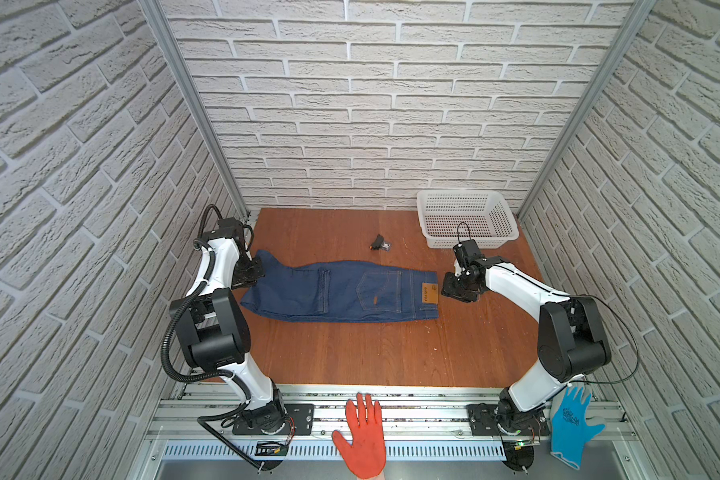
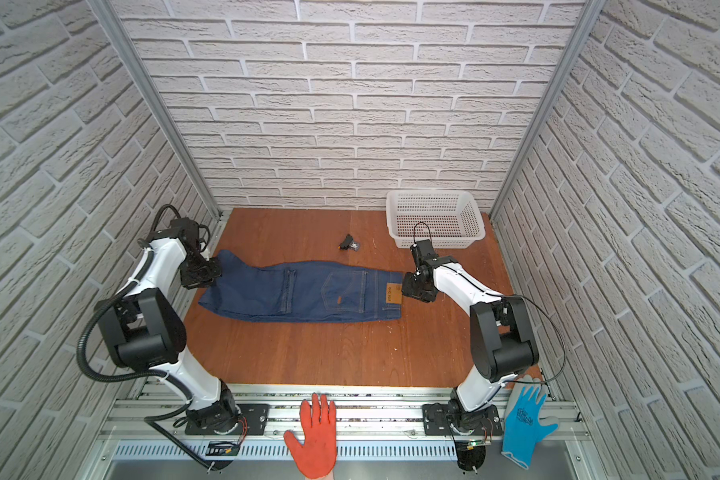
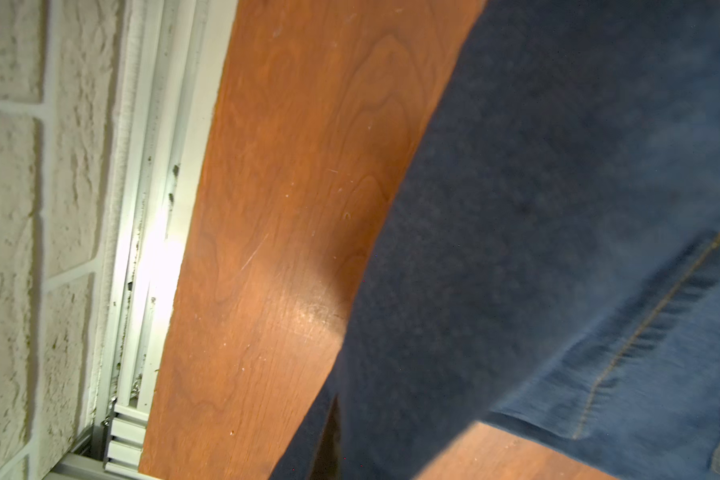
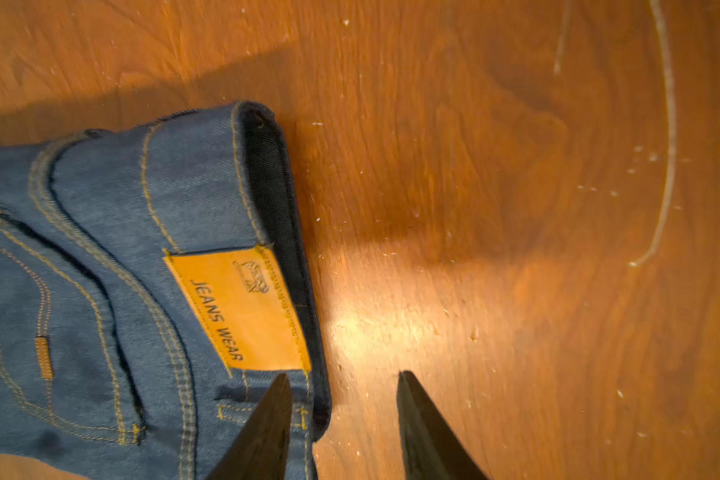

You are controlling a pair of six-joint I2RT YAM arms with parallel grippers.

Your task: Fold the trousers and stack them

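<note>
- right gripper (image 4: 341,374): jaws part-open, empty, straddling the waistband (image 4: 275,208) edge of the trousers (image 1: 341,295).
- left gripper (image 1: 248,272), at the trousers' opposite end: closed on the denim, cloth lifted off the table (image 1: 350,353).
- Likely mid-fold; next, right should pinch waistband.

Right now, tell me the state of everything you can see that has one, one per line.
trousers: folded lengthwise, lying on the table, back pocket up.
left gripper: shut on the trousers' leg end.
right gripper: open, empty, at the waistband.
basket: upright, empty.
small black part: lying loose beyond the trousers.
orange glove: spread flat on the front rail.
blue glove: lying on the front rail.
</note>
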